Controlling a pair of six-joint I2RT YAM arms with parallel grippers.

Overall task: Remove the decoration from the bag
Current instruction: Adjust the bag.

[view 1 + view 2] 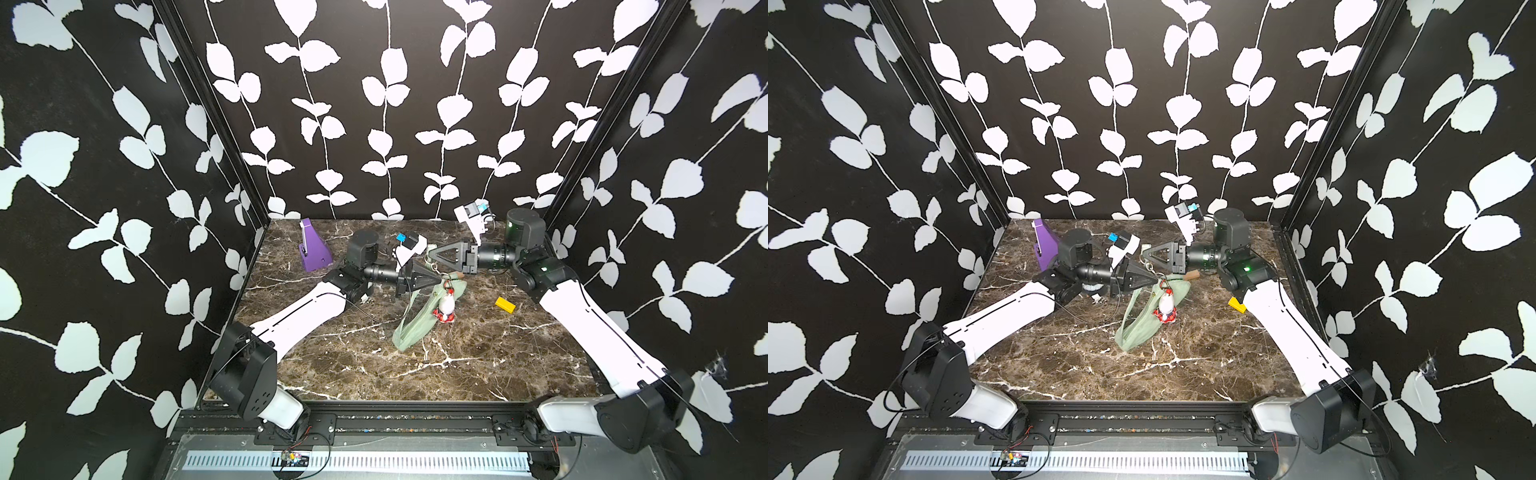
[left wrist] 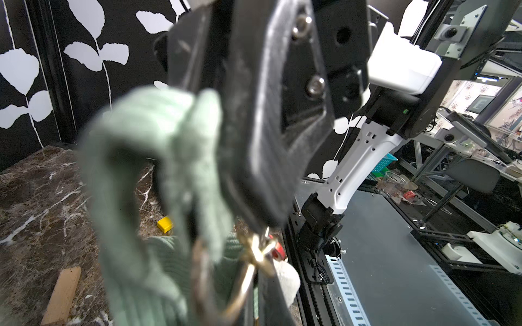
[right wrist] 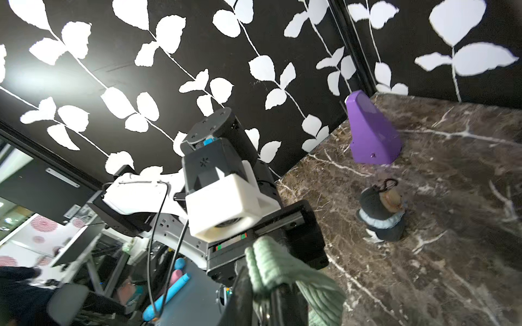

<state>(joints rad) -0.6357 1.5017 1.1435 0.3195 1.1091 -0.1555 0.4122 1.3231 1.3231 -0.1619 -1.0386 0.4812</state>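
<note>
The sage-green bag [image 1: 415, 324] lies slack on the marble table [image 1: 478, 365], its far end lifted between my two grippers. The decoration [image 1: 446, 308], a small white and red figure, hangs by a red clip against the bag and shows in both top views [image 1: 1166, 308]. My left gripper [image 1: 434, 277] is shut on the green cloth beside the gold metal ring [image 2: 248, 279] at the bag's strap end. My right gripper [image 1: 430, 252] faces it from just behind. Its jaws stand apart around the folded green strap [image 3: 271, 265]. How the clip meets the ring is blurred.
A purple wedge [image 1: 313, 249] stands at the back left. A yellow block [image 1: 505, 304] lies right of the bag and a wooden block [image 1: 1192, 275] lies behind the bag. A small dark doll [image 3: 381, 214] sits under my left arm. Black leaf-patterned walls enclose three sides.
</note>
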